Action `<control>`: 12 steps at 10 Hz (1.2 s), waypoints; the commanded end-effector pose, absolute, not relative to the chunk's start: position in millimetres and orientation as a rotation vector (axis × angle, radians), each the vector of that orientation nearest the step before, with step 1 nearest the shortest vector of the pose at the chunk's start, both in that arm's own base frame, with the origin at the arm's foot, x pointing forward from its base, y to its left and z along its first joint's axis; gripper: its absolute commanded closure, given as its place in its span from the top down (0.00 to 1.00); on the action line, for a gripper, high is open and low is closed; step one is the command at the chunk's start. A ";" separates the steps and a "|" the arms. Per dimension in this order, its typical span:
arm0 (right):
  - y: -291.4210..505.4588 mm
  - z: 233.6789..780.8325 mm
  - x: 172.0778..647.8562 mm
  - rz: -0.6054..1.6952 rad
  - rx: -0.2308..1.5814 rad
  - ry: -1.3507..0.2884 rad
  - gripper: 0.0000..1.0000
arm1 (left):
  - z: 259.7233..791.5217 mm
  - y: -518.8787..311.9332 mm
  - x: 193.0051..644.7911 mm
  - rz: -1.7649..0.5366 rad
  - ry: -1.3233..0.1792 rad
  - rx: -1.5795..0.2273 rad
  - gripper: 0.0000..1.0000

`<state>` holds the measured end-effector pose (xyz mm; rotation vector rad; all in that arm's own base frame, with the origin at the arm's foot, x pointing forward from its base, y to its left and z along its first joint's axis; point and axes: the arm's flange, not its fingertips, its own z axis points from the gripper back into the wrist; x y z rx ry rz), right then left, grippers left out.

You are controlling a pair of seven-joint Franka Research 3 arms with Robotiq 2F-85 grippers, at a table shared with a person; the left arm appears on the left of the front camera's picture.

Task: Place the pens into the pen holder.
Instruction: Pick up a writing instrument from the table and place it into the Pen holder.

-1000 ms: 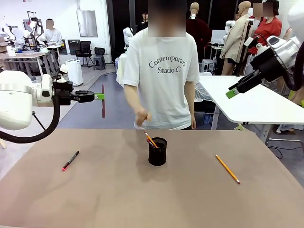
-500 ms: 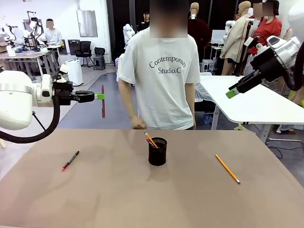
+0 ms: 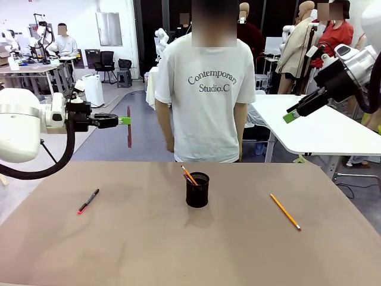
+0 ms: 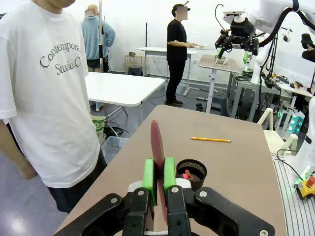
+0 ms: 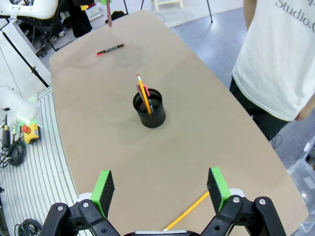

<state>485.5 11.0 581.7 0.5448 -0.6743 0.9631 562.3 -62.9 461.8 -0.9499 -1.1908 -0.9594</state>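
Partly done; pen holder (image 3: 197, 190) has two pens (image 3: 189, 175); my left gripper (image 4: 158, 173) pinches the red-brown pen (image 3: 129, 126); right gripper (image 5: 162, 186) spread empty; pencil (image 3: 284, 211) at four o'clock of the holder, black pen (image 3: 88, 201) at nine, both remain.

One black wire-mesh pen holder (image 3: 197, 192). Two yellow pencils: a loose pencil (image 3: 284, 211) and a pencil standing in the holder (image 3: 189, 174). Two pens outside it: one dark red-brown pen (image 3: 129, 126) and one black pen with pink-red ends (image 3: 88, 201). One red-tipped stick (image 4: 186, 174) inside, kind unclear.
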 end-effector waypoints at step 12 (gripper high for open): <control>11.6 583.5 485.7 0.960 0.560 -0.683 1.00 | 488.1 -210.0 544.3 -1.378 -1.425 -1.025 0.00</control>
